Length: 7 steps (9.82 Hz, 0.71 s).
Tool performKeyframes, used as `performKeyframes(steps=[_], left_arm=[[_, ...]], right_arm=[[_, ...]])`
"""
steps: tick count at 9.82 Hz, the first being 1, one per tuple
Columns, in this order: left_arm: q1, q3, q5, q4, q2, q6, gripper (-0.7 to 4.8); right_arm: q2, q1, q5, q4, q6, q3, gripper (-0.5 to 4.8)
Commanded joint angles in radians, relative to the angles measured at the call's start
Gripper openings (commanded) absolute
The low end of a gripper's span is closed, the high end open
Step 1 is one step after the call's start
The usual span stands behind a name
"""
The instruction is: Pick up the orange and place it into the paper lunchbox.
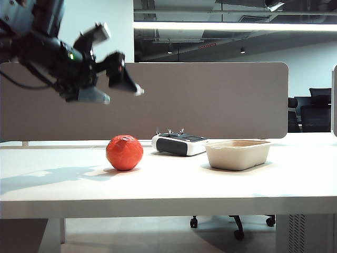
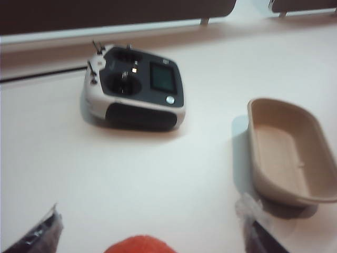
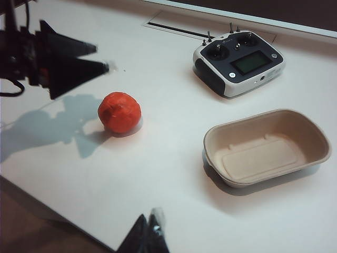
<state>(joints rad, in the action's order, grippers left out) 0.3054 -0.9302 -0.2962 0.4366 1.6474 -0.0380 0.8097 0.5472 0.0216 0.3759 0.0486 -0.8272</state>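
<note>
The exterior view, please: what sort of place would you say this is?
Probably an open-plan office: a white desk backed by a grey partition screen, black swivel chairs behind, and exposed ceiling ducts with strip lighting.

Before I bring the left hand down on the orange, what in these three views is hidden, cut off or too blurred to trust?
- Orange: left wrist view, cut off by the frame edge; only its top shows.
- Left hand: left wrist view, just two blurred fingertips at the edge, standing wide apart.
- Right hand: right wrist view, cropped dark tips; open or shut unclear. Absent from the exterior view.
- Paper lunchbox interior: exterior view, hidden by its own wall.
</note>
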Motion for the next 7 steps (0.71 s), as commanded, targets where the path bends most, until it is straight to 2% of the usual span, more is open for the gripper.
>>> performKeyframes(steps=[1,5,7], left_arm=[[0.000,-0.002,-0.008,0.122,0.166,0.004,4.79],[0.000,-0.002,0.003,0.134,0.298,0.004,4.79],[0.000,-0.002,0.004,0.135,0.299,0.004,4.79]], right_arm=[[-0.004,0.000,0.000,-0.013,0.004,-0.006,-0.05],[-0.003,0.000,0.000,-0.013,0.004,-0.006,-0.05],[-0.003,0.000,0.000,-0.013,0.004,-0.006,-0.05]])
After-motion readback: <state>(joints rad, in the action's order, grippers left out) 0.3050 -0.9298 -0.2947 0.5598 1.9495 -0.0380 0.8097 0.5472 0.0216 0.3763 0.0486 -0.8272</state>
